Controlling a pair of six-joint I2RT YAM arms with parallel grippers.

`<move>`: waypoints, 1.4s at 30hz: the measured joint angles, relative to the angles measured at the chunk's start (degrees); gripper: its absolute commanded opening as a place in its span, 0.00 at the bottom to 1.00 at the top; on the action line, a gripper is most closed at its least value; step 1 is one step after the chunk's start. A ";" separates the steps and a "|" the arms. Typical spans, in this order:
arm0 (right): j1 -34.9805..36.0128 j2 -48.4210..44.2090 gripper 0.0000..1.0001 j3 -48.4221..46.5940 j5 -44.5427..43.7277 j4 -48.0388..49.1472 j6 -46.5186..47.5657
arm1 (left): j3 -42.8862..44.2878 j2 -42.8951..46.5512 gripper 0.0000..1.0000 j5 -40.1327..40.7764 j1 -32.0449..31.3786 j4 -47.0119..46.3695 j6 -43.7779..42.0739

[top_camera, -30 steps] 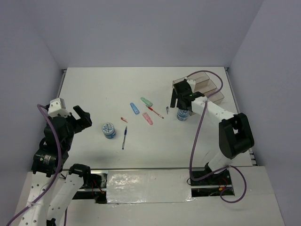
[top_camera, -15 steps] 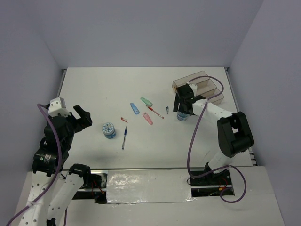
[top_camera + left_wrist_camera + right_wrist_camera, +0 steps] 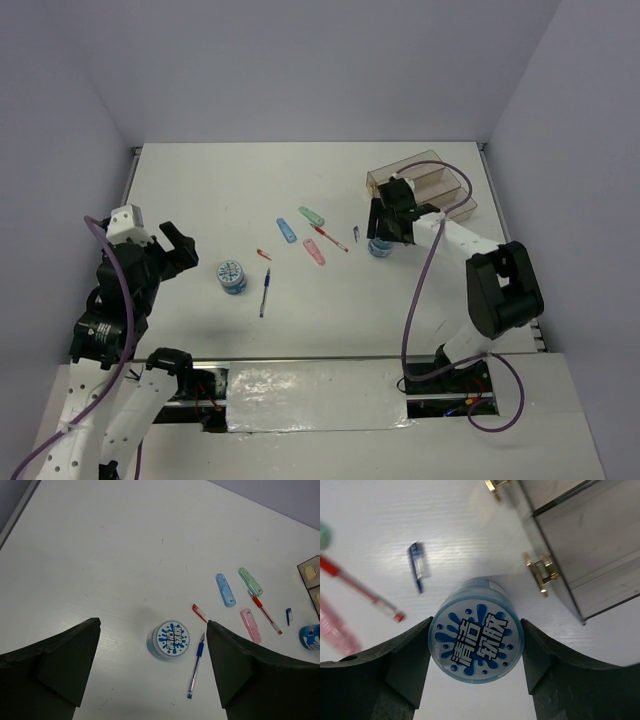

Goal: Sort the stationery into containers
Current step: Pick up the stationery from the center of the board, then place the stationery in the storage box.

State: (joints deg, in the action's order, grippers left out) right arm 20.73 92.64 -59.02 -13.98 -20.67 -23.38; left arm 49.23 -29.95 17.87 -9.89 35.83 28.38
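White table [image 3: 200,190], pale grey walls [image 3: 300,70], right gripper [image 3: 475,626] clasping a blue gel tub [image 3: 476,649] beside the bins [image 3: 585,555], left gripper [image 3: 152,625] spread wide

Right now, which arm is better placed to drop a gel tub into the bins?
Right. The right gripper has its jaws against both sides of a gel tub just beside the bins. The left gripper hangs open, short of the other tub, across the table from the bins.

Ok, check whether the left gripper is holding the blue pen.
No: the left gripper is open and empty, the blue pen lying on the table.
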 measured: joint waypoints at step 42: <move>-18.49 35.74 0.00 -56.68 -1.18 -2.10 14.03 | -0.26 -0.09 0.99 -1.77 -1.27 -0.33 -1.29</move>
State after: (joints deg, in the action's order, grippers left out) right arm 2.24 128.38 -115.70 -15.16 -22.76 -9.34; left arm 48.97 -30.04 16.10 -11.16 35.51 27.09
